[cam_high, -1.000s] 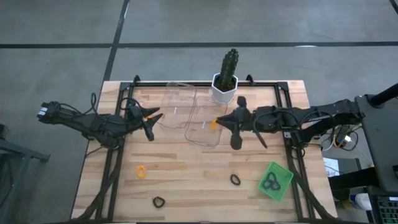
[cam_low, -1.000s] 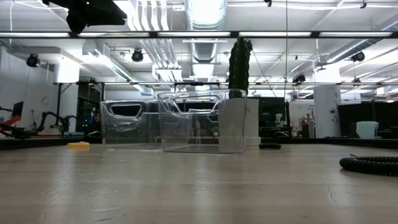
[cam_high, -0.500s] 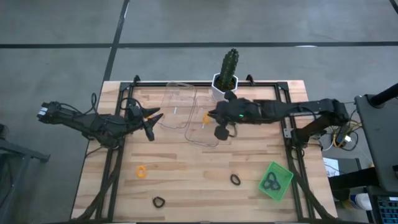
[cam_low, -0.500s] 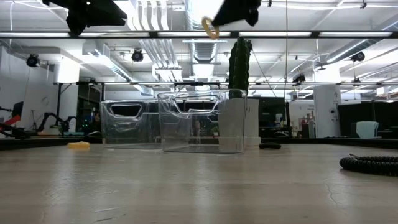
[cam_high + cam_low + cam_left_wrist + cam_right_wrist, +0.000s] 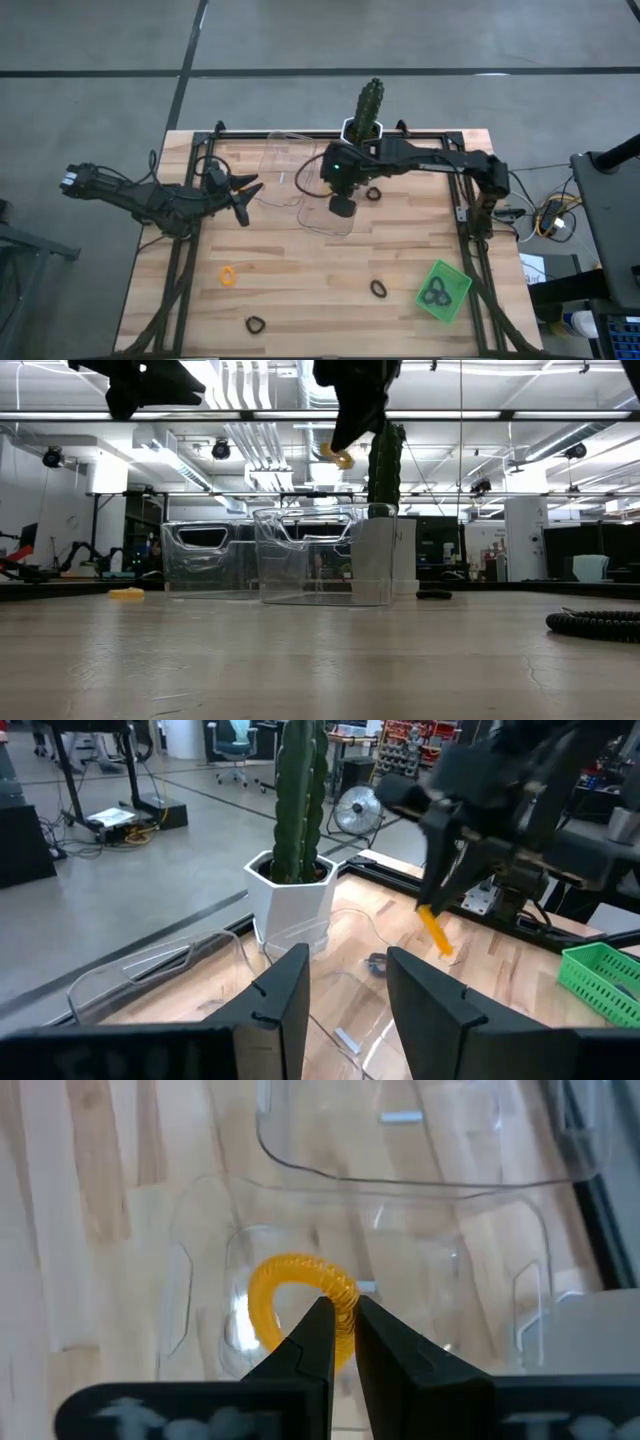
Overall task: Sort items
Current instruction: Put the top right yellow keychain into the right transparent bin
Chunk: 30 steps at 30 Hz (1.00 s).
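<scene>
My right gripper [image 5: 340, 1330] is shut on an orange ring [image 5: 296, 1294], high above the right-hand clear tray [image 5: 330, 212]. The ring also shows in the low view [image 5: 340, 457] and in the left wrist view [image 5: 435, 931]. My left gripper [image 5: 244, 199] waits open at the table's left side, touching nothing. Another orange ring [image 5: 228, 274] and black rings [image 5: 255, 324], [image 5: 378, 288], [image 5: 372, 193] lie flat on the table. More black rings lie in the green tray [image 5: 443, 290]. My right gripper pinches the orange ring's band [image 5: 342, 1302] between its two fingertips. The fingers come slanting down from the table's right side. The ring juts out beyond the fingertips, lifted clear above the clear tray.
A second clear tray [image 5: 287, 160] stands left of the first, both at the table's far middle. A cactus in a white pot [image 5: 364, 118] stands just behind my right gripper. Rings and the green tray lie across the table's near half.
My right gripper has carried the orange ring toward the table's left and a little toward the far edge, over the right-hand clear tray, and has tipped from nearly level to steeply downward. It stays shut on the ring.
</scene>
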Motion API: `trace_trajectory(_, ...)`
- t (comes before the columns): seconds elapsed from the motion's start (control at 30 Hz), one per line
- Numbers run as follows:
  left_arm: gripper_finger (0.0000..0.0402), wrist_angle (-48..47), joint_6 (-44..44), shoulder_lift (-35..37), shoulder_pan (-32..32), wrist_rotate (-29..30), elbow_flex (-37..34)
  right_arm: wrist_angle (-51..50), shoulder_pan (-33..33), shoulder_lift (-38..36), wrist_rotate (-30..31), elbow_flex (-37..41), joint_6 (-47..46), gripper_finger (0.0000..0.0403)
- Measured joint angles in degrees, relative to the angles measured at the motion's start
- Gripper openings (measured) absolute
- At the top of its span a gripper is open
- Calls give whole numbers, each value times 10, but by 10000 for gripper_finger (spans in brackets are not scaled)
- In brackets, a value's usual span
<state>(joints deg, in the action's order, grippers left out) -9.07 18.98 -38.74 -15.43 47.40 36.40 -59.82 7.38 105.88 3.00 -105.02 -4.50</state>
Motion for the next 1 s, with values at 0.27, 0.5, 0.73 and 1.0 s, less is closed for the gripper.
trace_trajectory(0.27,128,-15,0,0,0,0,0,-19,20,68,-17,-21,-18,28)
trace_trajectory(0.5,128,-38,0,0,0,0,0,-17,21,143,-17,-13,-21,28)
trace_trajectory(0.73,128,-41,-27,0,0,2,0,-8,28,197,-15,-14,-23,28)
trace_trajectory(1.0,128,-51,-28,4,0,6,0,-8,31,232,-14,-14,-24,29)
